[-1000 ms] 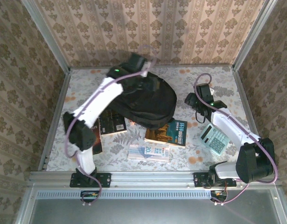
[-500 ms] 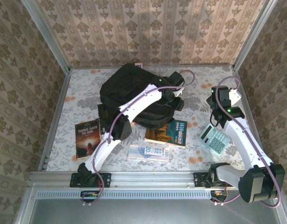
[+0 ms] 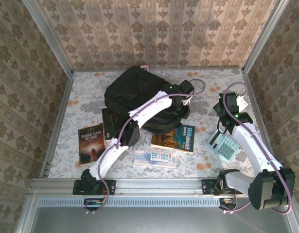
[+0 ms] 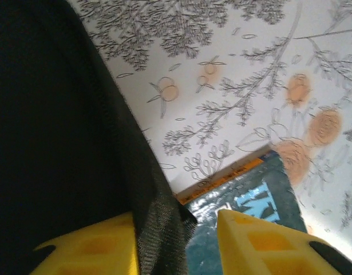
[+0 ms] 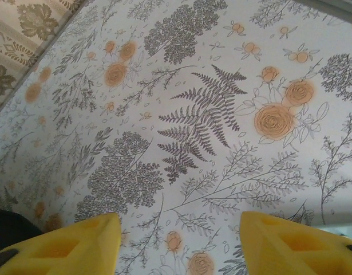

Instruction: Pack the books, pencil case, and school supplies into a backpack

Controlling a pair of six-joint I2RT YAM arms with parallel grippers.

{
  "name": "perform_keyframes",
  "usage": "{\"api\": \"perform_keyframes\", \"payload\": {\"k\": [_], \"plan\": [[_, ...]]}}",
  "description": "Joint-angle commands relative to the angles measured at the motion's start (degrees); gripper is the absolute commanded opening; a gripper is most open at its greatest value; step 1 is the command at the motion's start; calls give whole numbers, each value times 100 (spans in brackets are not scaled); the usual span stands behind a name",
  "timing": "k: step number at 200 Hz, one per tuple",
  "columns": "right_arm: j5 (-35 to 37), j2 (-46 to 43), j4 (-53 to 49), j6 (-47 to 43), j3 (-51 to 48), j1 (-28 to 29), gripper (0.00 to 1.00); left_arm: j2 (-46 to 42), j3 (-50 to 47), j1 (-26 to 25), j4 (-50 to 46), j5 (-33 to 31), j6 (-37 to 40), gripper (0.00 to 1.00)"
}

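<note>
While its jaws stand apart, the left gripper straddles the backpack.

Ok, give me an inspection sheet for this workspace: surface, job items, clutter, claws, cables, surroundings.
Surface: floral tablecloth, lying flat.
Job's things: black backpack at the back; two dark books, teal book, flat packet marked 20 and calculator lie outside it.
Clutter: small pink item at the back edge.
Claws: left claw has jaws apart astride the backpack's edge; right claw is open above bare cloth.
Cables: purple cables run along both arms.
Surroundings: patterned wallpaper, metal frame.
</note>
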Motion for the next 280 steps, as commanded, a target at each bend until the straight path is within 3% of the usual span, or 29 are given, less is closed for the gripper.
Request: {"api": "perform_keyframes", "payload": {"k": [1,10,64,118,147,168,203,237,280], "plan": [[-289,-87,217,100,-142,-28,50,196,259,-78,-389,-405,238,15],[-422,-131,335,49,-182,-19,45,165,380,-79,-442,-456,320,0],[-458,-472,404,-404,15,233,43,-1595,440,-97,-283,-915,1596,0],[-697,-632,507,-575,-1,456,44,-3502,-542,-203,-528,-738,2933,0],[-951,-730,621,-708,-88,482,44,-4524,-2266,-597,-484,-974,3489,0],[-1240,-739,746,-765,-173,505,45,-5246,-3866,-1169,-96,-1693,3860,0],[-1720,-775,1131,-1011,-467,605,46,-6064,-5925,-1585,694,-2034,3911,0],[-2288,-499,1276,-1571,-397,902,44,-6682,-7246,-1756,1430,-2098,4091,0],[-3250,509,1035,-2387,137,1420,41,-6635,-8034,-1872,1408,-1870,3862,0]]}}
